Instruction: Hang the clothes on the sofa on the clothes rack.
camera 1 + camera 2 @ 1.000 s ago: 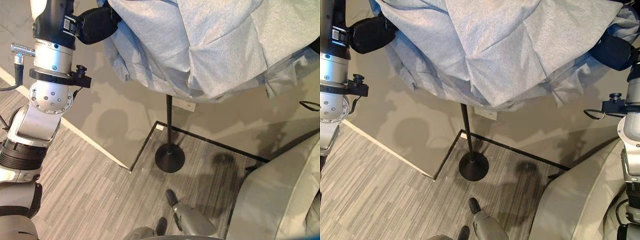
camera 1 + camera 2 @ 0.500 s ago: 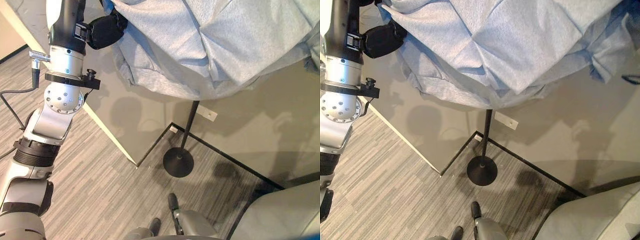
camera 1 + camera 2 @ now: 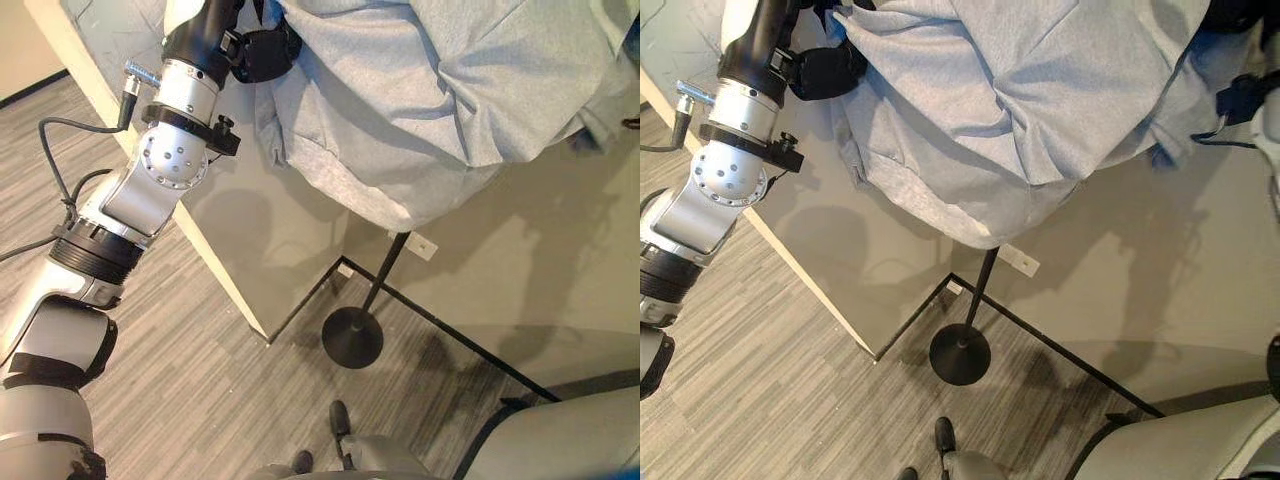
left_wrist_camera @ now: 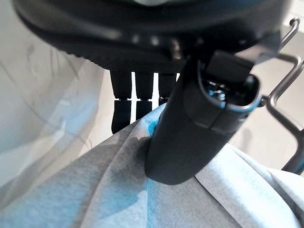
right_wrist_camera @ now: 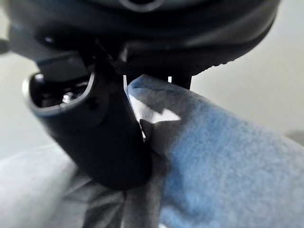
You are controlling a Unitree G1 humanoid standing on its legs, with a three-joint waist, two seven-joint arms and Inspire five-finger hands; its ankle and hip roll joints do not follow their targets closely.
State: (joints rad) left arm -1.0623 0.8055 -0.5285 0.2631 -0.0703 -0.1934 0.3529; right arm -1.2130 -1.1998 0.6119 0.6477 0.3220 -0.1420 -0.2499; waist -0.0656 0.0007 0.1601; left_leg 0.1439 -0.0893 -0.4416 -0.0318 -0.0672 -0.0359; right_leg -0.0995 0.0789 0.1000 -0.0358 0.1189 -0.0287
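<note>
A large grey garment hangs spread between my two raised hands, above the clothes rack's black pole and round base. My left hand grips the garment's left edge; its wrist view has the thumb pressed onto the grey cloth with the fingers behind it. My right hand holds the right edge, and its thumb pinches a fold of cloth. Thin metal hooks stand just past the left hand.
The pale sofa fills the lower right corner. A beige partition juts out left of the rack base. A wall socket sits low on the wall behind the pole. Striped grey carpet covers the floor.
The camera has swung, so the whole scene has shifted. Both hands still hold the garment up, and it now hangs more steeply towards the lower right over the pole.
</note>
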